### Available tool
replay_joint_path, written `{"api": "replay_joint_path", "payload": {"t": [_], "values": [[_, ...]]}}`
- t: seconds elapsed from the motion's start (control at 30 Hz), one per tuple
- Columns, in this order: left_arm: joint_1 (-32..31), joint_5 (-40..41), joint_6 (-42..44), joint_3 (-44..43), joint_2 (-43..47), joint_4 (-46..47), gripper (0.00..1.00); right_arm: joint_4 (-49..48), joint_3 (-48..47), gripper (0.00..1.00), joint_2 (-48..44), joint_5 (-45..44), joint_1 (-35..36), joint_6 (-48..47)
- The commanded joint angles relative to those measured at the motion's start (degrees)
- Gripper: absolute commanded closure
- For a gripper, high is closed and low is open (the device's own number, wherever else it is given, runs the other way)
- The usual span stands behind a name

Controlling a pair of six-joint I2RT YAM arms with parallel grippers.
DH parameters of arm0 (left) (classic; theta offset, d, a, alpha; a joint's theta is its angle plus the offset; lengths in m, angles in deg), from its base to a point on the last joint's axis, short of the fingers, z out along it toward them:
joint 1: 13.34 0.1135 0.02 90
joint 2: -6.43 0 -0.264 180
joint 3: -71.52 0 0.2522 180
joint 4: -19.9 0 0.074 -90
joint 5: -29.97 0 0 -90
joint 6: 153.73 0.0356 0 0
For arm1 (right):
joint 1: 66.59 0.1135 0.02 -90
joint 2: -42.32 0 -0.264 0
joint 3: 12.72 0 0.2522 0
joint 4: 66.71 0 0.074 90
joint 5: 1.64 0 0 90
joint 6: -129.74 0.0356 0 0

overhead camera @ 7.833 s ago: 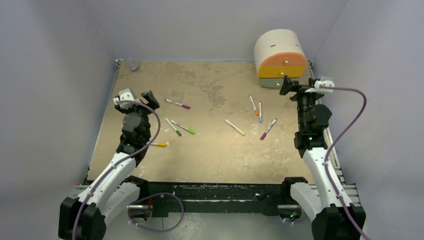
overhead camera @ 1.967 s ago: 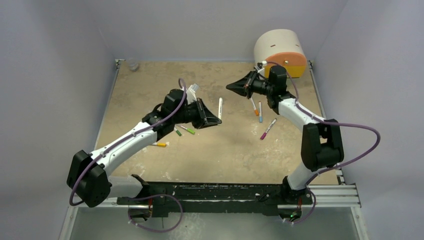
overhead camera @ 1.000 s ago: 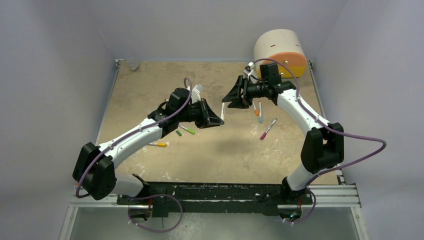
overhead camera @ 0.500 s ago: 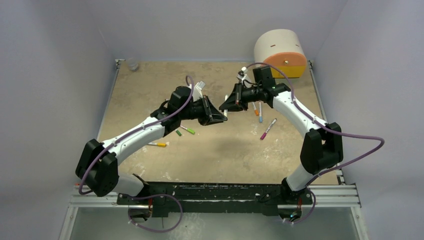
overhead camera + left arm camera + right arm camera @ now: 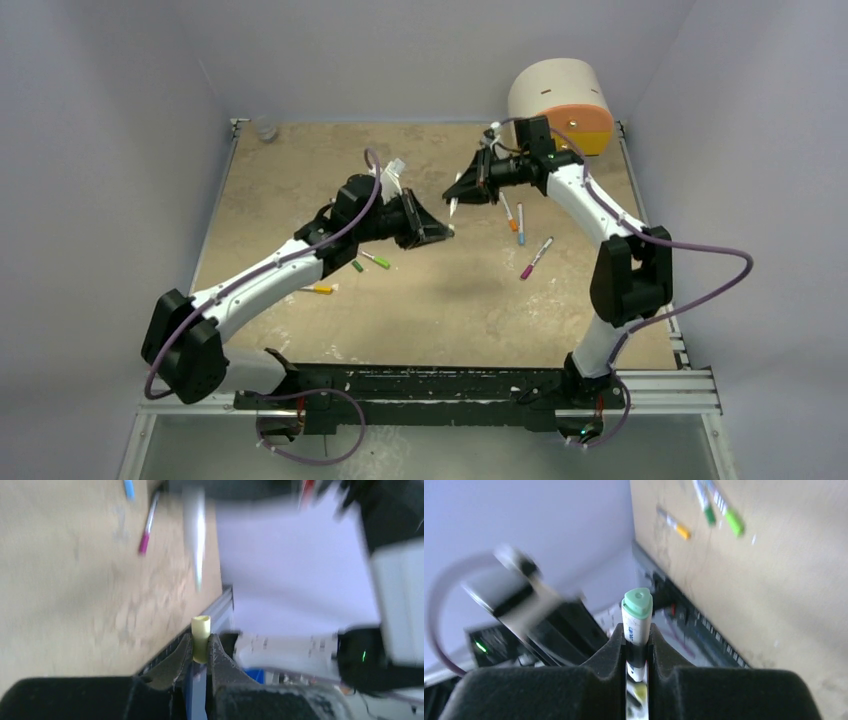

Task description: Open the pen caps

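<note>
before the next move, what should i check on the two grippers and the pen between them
1. Left gripper shut on the small yellow plastic cap: ok.
2. Right gripper shut on the slim white pen barrel: ok.
3. Cap off the barrel: ok, a gap shows between them in the left wrist view.
4. Cap held securely: cannot tell, its top pokes out beyond the grip.
5. Pens on the tan table uncapped: not ok, the magenta-capped pen and the green-capped pen lie capped.
</note>
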Motion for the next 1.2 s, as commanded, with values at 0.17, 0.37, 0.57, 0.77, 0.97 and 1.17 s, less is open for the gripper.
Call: {"api": "replay_joint_path", "payload": {"t": [0.17, 0.37, 0.57, 0.77, 0.97, 1.17], "values": [[-8.9, -4.1, -0.4, 5.4, 12.4, -11.1, 1.0, -4.5, -19.1, 1.0, 9.1, -6.3, -7.9, -0.2], [-8.4, 8.2, 7.6, -1.0, 11.5, -28.6, 1.0, 6.7, -20.6, 1.0, 9.5, -13.3, -5.6, -13.0], [-7.5, 22.6, 12.1, -10.4, -0.8, -37.3, 1.0, 12.8, -9.0, 1.0, 3.6, -27.3, 0.2, -23.3], [-6.1, 34.6, 18.2, -17.4, -12.9, -38.6, 1.0, 10.4, -3.1, 1.0, 3.0, -32.0, 4.7, -23.3], [-4.2, 35.8, 21.2, -14.9, -17.9, -29.9, 1.0, 7.2, -0.3, 0.97, 6.1, -32.9, 7.7, -22.4], [-3.9, 31.8, 21.8, -11.6, -20.3, -22.0, 1.0, 2.2, 2.2, 0.97, 9.6, -31.1, 10.5, -20.0]]}}
